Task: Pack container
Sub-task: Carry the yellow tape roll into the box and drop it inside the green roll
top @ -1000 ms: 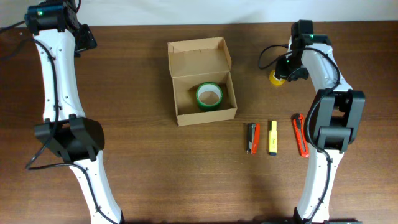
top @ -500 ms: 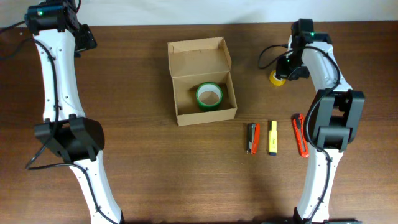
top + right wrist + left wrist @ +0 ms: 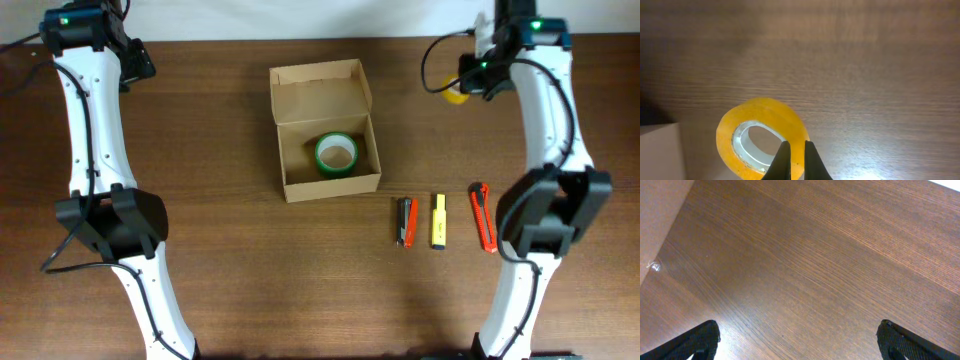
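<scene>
The container (image 3: 327, 182) is an open tan cardboard box at the table's middle back, its flap lid (image 3: 320, 92) folded back. A green tape roll (image 3: 336, 152) lies inside it. My right gripper (image 3: 470, 85) is shut on a yellow tape roll (image 3: 457, 92) and holds it above the table at the back right; the wrist view shows its fingers (image 3: 794, 157) pinching the roll's wall (image 3: 762, 137). My left gripper (image 3: 797, 340) is open and empty over bare wood; its arm (image 3: 135, 62) is at the far back left.
An orange and black pen (image 3: 405, 221), a yellow marker (image 3: 438, 220) and an orange box cutter (image 3: 483, 216) lie in a row on the table, right of the box and toward the front.
My right gripper has lifted the yellow tape roll off the table and moved it toward the back. The left arm has not moved.
</scene>
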Tool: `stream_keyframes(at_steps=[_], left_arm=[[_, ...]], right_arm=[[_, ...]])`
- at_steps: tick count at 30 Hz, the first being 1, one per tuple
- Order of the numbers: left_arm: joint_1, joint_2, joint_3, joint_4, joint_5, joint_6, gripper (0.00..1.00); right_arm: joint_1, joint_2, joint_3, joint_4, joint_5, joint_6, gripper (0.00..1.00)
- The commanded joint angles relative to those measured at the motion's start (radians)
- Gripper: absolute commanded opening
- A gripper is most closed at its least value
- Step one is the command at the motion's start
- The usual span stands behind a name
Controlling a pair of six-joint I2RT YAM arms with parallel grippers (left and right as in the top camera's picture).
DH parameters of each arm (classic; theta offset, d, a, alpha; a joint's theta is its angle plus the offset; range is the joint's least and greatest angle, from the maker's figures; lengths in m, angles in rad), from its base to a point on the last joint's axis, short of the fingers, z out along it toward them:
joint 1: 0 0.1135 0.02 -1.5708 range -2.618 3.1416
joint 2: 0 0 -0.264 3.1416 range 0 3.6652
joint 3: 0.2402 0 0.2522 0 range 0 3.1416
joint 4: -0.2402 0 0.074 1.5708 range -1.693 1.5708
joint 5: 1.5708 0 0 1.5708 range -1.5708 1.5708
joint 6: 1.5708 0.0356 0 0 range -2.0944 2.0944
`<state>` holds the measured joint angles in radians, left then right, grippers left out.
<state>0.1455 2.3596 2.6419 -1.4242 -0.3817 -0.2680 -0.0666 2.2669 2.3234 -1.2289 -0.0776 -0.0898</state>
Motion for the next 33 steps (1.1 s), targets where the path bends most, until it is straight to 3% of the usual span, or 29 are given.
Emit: stream_keyframes(at_steps=[1, 9, 12, 21, 33], left_arm=[[0.003, -0.032, -0.005, -0.001, 0.000, 0.016, 1.00], [0.003, -0.032, -0.005, -0.001, 0.001, 0.016, 1.00], [0.003, -0.032, -0.005, -0.001, 0.000, 0.016, 1.00], [0.003, -0.032, -0.005, -0.001, 0.000, 0.016, 1.00], [0.003, -0.032, -0.005, -0.001, 0.000, 0.016, 1.00]], right_arm=[[0.041, -0.119, 0.026, -0.018, -0.054, -0.057, 0.04], [0.403, -0.199, 0.024, -0.104, -0.102, -0.296, 0.04], [0.464, -0.180, 0.023, -0.104, -0.099, -0.299, 0.04], [0.487, 0.001, 0.010, -0.008, -0.026, -0.111, 0.04], [0.485, 0.047, -0.179, 0.050, -0.049, -0.103, 0.03]])
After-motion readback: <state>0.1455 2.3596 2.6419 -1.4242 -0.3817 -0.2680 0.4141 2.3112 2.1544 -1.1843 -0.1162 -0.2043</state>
